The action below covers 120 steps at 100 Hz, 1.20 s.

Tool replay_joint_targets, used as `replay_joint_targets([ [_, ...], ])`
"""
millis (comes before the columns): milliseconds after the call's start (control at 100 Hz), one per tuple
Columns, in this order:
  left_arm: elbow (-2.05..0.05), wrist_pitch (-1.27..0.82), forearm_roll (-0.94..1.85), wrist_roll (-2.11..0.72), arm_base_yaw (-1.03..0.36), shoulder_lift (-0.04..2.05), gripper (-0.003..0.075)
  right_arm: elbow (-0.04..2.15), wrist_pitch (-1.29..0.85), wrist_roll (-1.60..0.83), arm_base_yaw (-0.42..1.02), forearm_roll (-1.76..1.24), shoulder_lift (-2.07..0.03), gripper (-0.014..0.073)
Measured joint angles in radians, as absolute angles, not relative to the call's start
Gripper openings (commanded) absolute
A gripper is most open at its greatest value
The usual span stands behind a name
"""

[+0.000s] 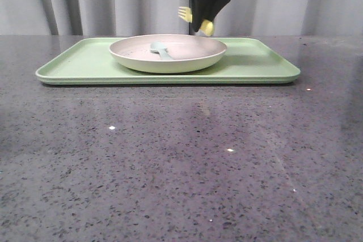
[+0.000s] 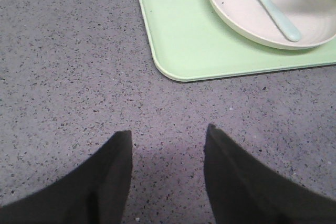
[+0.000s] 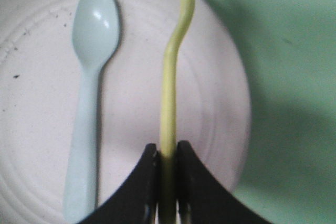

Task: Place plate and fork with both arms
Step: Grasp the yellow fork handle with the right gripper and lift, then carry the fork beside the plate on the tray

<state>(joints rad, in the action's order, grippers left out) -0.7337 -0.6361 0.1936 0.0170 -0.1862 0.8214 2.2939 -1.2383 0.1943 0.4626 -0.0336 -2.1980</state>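
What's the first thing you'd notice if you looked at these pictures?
A bright yellow fork pinched in the right gripper, hanging in the air above the plate. The plate sits on a light-green tray, and a pale blue spoon lies inside it.

Spoon [image 3: 89, 93] occupies plate [image 1: 170, 60] middle; bare tray [image 1: 79, 60] beside.

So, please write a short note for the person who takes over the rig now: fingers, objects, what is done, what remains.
Right gripper: fingers shut on the fork, held in the air above the plate.
Left gripper: open, empty, over bare table beside the tray.
Plate: on the tray, with a pale blue spoon lying in it.
Done: plate placed, fork picked up.
Left: set the fork down and release it.
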Motion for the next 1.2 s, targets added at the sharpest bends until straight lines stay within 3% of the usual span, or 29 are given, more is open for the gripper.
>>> replay_joint_targets([
  [560, -0.734, -0.636, 0.194, 0.017, -0.186, 0.821, 0.0312, 2.306, -1.253, 0.196, 0.284, 0.000, -2.148, -0.0068],
  [1200, -0.734, -0.636, 0.194, 0.017, -0.186, 0.821, 0.0312, 2.117, -1.249, 0.200, 0.277, -0.086, -2.161, -0.0066],
])
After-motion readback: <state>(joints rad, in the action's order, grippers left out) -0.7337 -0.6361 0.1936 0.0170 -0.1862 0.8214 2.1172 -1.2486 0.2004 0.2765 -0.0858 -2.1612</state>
